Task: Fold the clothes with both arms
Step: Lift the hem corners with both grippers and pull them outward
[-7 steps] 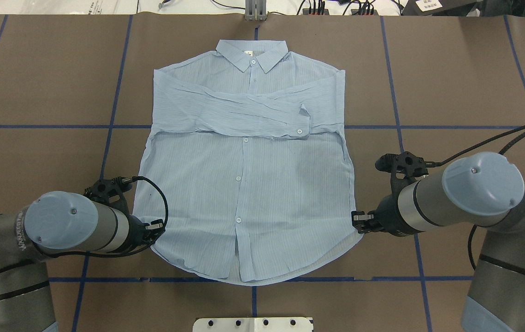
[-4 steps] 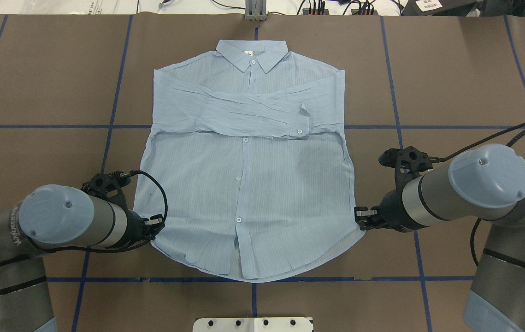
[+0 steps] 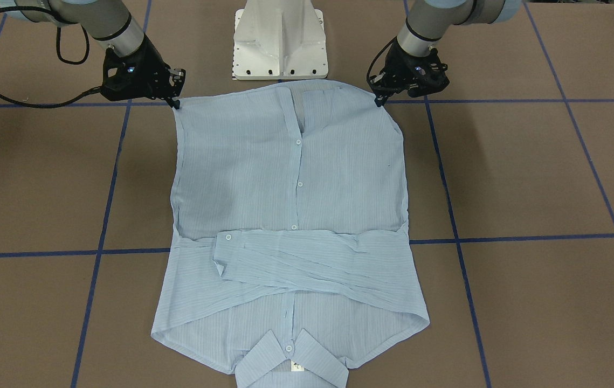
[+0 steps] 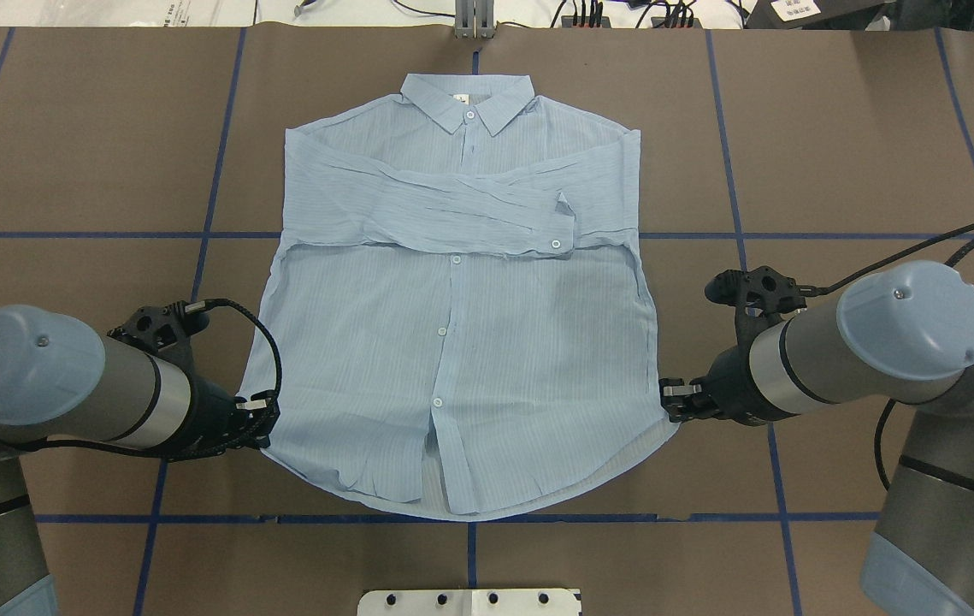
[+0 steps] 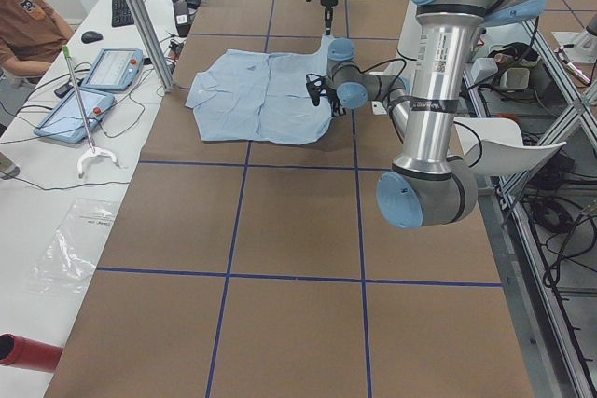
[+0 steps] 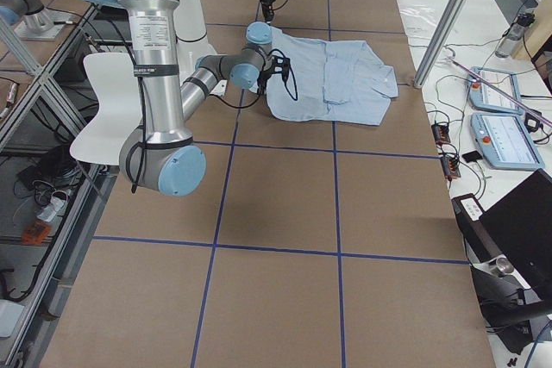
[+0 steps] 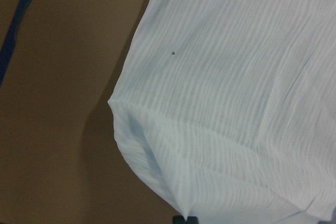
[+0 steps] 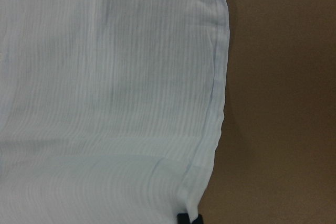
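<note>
The light-blue striped shirt lies flat, front up, on the brown table, with its collar at the far side and both sleeves folded across the chest. My left gripper is shut on the hem's left corner. My right gripper is shut on the hem's right corner. In the front-facing view the shirt is stretched between the left gripper and the right gripper. The left wrist view shows the corner of the shirt puckered and lifted. The right wrist view shows the shirt's side edge running down to my fingertip.
The white pedestal base stands just behind the hem, between the arms. Blue tape lines cross the table. A post and cables sit at the far edge. A person and tablets are beyond the table.
My left gripper has moved up, lifting the hem's left corner. My right gripper has shifted slightly right and away. The hem is now pulled straighter.
</note>
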`<state>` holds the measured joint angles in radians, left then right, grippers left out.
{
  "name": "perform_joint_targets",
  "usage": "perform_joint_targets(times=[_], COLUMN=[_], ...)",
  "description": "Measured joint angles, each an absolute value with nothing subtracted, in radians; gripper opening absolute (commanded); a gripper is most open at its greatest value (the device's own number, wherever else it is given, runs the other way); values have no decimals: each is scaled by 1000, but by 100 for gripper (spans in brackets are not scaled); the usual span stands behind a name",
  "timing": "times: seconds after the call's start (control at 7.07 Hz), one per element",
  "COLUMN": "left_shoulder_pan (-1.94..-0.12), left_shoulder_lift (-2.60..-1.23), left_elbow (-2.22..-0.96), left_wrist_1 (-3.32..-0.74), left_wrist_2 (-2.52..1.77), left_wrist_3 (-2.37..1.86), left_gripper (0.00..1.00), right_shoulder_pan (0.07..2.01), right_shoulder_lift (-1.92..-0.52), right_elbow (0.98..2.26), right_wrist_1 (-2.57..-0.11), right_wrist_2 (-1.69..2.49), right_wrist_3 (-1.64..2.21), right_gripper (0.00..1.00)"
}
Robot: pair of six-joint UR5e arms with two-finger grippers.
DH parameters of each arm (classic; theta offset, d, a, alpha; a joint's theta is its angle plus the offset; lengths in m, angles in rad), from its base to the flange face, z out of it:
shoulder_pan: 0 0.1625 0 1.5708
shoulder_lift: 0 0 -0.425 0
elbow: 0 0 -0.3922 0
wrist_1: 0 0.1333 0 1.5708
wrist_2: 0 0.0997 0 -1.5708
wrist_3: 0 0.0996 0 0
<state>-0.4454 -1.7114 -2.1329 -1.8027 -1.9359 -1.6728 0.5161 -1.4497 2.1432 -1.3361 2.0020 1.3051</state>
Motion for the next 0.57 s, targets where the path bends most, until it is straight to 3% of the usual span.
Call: perform_joint_targets(times=[0.57], left_shoulder_pan=[-457], left_shoulder_lift=[-1700], left_elbow=[-2147], left_wrist_1=[-1816], left_wrist_2=[-1952], left_wrist_3=[-1674], left_gripper=[0], right_shoulder_pan=[604], right_shoulder_lift=[-1455], right_elbow=[2139], right_wrist_1=[-1338], right_wrist_2=[2094], right_wrist_3=[1251], right_gripper=[0])
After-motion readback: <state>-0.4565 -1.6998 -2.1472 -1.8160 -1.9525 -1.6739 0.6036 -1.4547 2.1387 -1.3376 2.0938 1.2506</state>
